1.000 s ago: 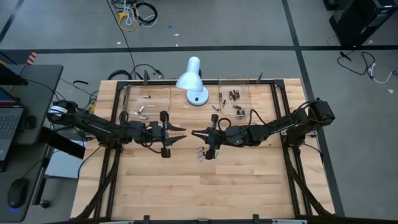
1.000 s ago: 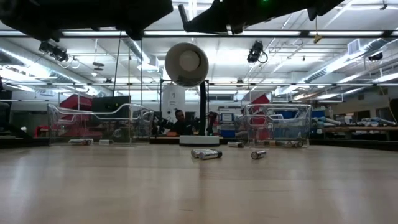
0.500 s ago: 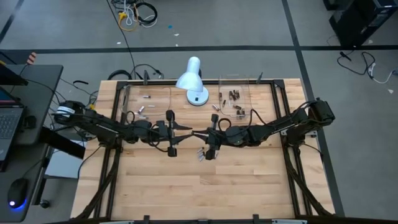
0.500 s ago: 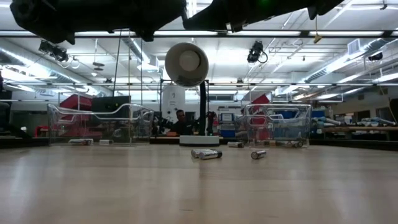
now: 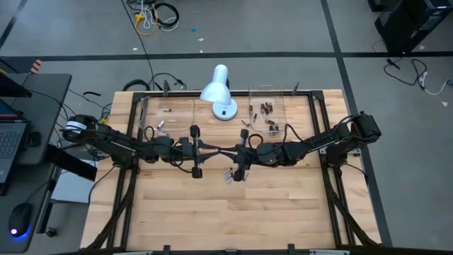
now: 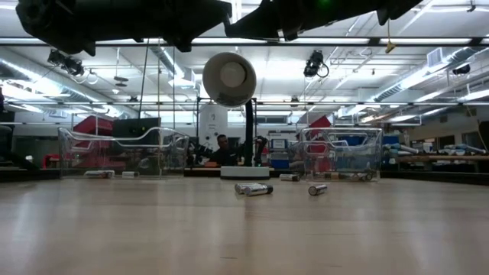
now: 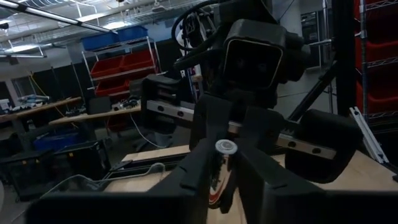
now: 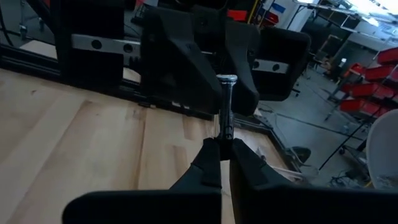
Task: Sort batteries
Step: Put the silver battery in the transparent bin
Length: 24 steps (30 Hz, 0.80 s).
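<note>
Your right hand is clamped on a battery, held mid-air; your left hand is closing round its other end (handover). Release early and it drops to the counter.

White desk lamp stands at the table's far edge, flanked by two clear plastic trays, one on each side. A laptop and mouse sit on the side desk.

A workshop or lab is shown: red storage bins are stacked on metal shelves, long ceiling lights are hung overhead, cables are strewn across the grey floor.
</note>
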{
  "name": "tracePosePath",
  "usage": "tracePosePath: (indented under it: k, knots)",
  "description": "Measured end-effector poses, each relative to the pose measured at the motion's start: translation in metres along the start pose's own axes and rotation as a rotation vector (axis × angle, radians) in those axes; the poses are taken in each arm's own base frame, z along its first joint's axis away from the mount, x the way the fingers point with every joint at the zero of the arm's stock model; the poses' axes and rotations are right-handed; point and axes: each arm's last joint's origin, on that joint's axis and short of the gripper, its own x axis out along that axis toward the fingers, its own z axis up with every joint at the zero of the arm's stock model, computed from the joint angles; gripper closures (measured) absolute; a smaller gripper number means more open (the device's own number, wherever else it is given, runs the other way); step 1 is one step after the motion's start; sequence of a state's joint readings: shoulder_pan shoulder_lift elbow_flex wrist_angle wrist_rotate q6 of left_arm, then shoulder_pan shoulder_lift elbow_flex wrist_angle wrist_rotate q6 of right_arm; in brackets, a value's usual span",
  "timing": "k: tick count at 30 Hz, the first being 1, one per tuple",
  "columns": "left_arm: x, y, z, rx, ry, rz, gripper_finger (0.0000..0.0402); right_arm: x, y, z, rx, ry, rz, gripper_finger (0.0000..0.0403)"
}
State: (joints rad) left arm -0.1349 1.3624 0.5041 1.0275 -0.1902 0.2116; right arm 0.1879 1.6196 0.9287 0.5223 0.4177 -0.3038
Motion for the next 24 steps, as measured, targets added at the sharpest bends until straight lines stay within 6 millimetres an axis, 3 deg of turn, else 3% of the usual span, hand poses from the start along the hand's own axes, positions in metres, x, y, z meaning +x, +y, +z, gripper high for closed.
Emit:
tracePosePath:
  k: [5,15,24]
  knots:
    - [0.000,0.000,0.000,0.006,-0.001,0.001,0.0388,0.000,0.000,0.000,0.015,0.004,0.002,0.0382]
    - [-0.004,0.003,0.008,0.017,0.006,0.069,0.0386,-0.005,0.007,0.002,0.039,0.018,-0.045,0.0327]
    - [-0.040,0.012,0.038,0.022,0.154,0.232,0.0387,-0.013,0.019,-0.009,0.035,0.171,-0.143,0.0316]
